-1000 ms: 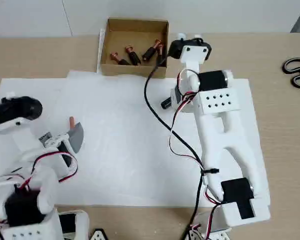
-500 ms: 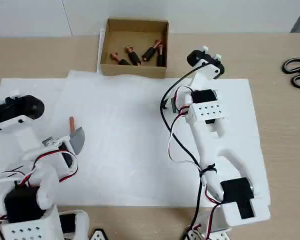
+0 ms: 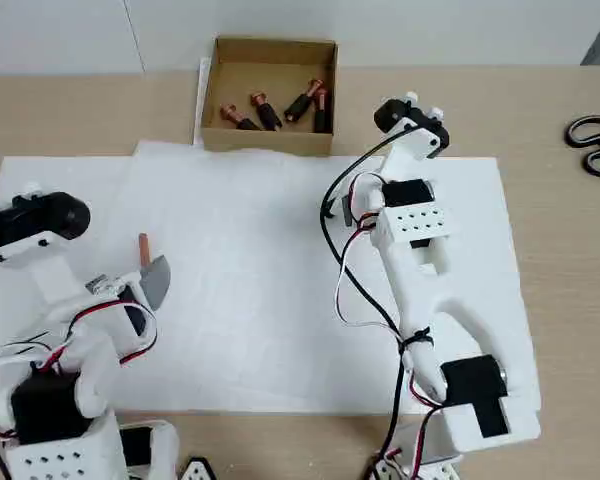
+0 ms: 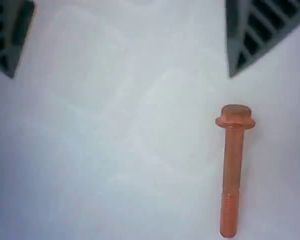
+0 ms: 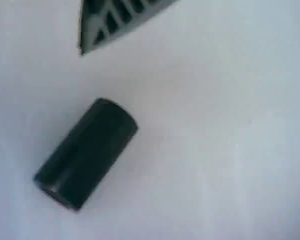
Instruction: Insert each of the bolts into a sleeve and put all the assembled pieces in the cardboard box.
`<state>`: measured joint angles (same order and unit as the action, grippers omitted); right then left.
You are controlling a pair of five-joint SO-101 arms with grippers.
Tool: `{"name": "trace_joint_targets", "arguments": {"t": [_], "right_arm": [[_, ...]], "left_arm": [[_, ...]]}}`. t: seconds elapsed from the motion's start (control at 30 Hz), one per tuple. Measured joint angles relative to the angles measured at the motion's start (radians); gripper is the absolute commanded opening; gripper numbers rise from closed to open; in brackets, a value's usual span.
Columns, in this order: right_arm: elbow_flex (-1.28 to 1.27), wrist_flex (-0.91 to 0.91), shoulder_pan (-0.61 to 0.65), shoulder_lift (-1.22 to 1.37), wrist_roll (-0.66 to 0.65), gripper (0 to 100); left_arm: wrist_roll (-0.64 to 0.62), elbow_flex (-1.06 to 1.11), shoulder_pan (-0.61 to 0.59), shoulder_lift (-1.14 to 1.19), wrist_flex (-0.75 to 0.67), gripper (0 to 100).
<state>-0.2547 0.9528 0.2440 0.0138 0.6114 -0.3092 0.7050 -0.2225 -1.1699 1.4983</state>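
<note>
A copper bolt (image 3: 143,248) lies loose on the white sheet (image 3: 260,310) at the left. My left gripper (image 3: 148,280) hovers just beside it. In the left wrist view its grey fingers (image 4: 260,30) stand wide apart and open, with the bolt (image 4: 233,170) off to one side of the gap. My right gripper (image 3: 343,210) hangs over the sheet's middle right. One grey finger (image 5: 115,22) shows there above a black sleeve (image 5: 85,152) lying on its side, not touching it. The cardboard box (image 3: 270,143) at the back holds several assembled pieces (image 3: 265,110).
Black scissors (image 3: 595,135) lie on the bare wooden table at the far right. The right arm's cables (image 3: 330,250) trail across the sheet. The sheet's wide middle, between the two arms, carries nothing.
The right arm has drawn back from the box's front right corner and now hangs over the sheet. The left arm has barely shifted.
</note>
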Motion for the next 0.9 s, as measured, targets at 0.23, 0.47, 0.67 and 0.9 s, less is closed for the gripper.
{"name": "trace_joint_targets", "arguments": {"t": [0.23, 0.47, 0.67, 0.9], "right_arm": [[0.018, -0.029, 0.002, 0.000, 0.000, 16.5], [0.046, -0.129, 0.002, 0.020, 0.071, 9.5], [0.196, -0.091, 0.014, 0.160, 0.080, 9.5], [0.468, 0.080, 0.012, 0.384, 0.080, 9.5]], "left_arm": [[0.000, 0.000, 0.000, 0.000, 0.000, 25], [0.000, 0.000, 0.000, 0.000, 0.000, 25], [0.000, 0.000, 0.000, 0.000, 0.000, 25], [0.000, 0.000, 0.000, 0.000, 0.000, 25]]}}
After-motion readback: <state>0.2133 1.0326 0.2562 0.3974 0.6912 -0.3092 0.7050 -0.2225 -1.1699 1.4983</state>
